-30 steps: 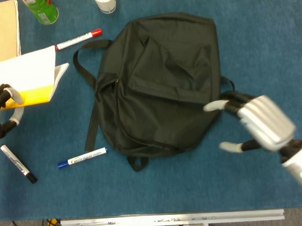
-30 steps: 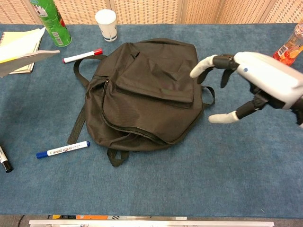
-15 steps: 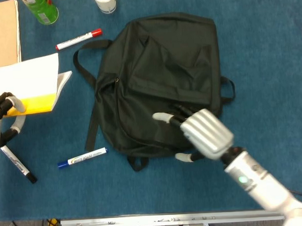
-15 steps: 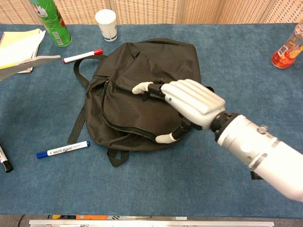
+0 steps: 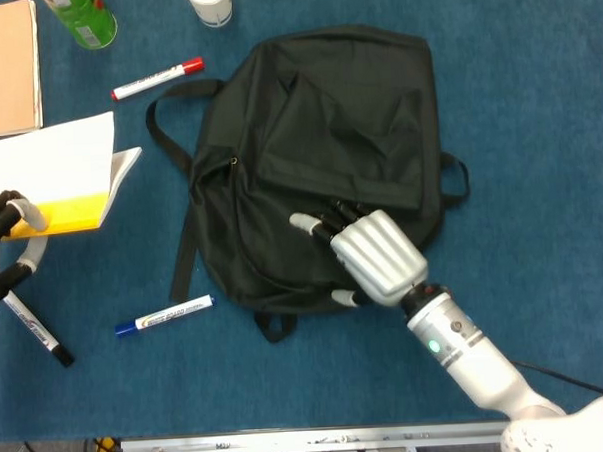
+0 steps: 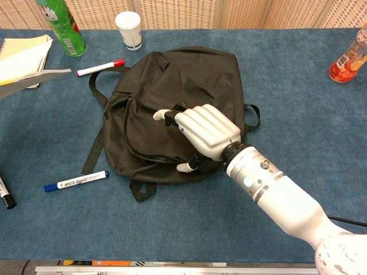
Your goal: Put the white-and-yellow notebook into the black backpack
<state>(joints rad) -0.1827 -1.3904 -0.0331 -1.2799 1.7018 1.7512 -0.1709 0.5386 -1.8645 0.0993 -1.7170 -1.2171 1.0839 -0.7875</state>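
Right hand [image 5: 373, 258]: lies on the black backpack [image 5: 318, 135], palm down on its lower front panel; the fingers reach toward the curved zip seam and the thumb sits at the lower edge. Whether any fabric is pinched under the fingers cannot be told.
Black backpack: flat on the blue table [image 5: 536, 106], beneath the right hand and stretching away from it toward the far side; straps trail on the side facing the left hand.
Left hand [image 5: 6, 224]: at the edge of the head view, well apart from the right hand, fingers wrapped round the near corner of the white-and-yellow notebook [image 5: 64, 176].
White-and-yellow notebook: held clear of the table, white cover uppermost with a yellow band beside the left hand's fingers; a short way from the backpack.
Blue-capped marker [image 5: 163, 315]: on the table between the two hands, just beside the backpack's lower strap.
Red-capped marker [image 5: 158, 78]: beyond the notebook, near the backpack's upper strap.
Black marker [image 5: 34, 328]: just beside the left hand, on its near side.
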